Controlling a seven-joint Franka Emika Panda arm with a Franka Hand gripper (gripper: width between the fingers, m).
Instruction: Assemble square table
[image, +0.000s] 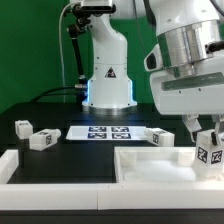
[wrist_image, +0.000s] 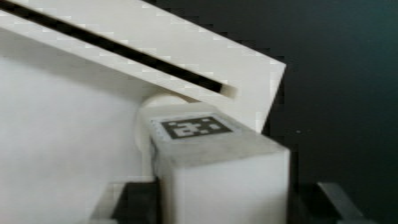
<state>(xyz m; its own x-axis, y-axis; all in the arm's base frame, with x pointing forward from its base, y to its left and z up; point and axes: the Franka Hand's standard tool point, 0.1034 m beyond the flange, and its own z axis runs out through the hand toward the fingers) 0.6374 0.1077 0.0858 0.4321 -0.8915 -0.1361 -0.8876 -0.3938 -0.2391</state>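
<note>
Exterior view's right: the hand (image: 205, 138) is about half closed, its two fingers clamped on a white leg (image: 208, 153). The leg stands upright, long axis vertical, its lower end over a corner of the square top (image: 150, 168), which lies rim-up at the front of the worktop (image: 100, 147). In the wrist view, dark fingers (wrist_image: 331, 203) flank the tagged leg (wrist_image: 214, 175) above that rimmed corner (wrist_image: 71, 120). Whether the leg touches the top cannot be told.
</note>
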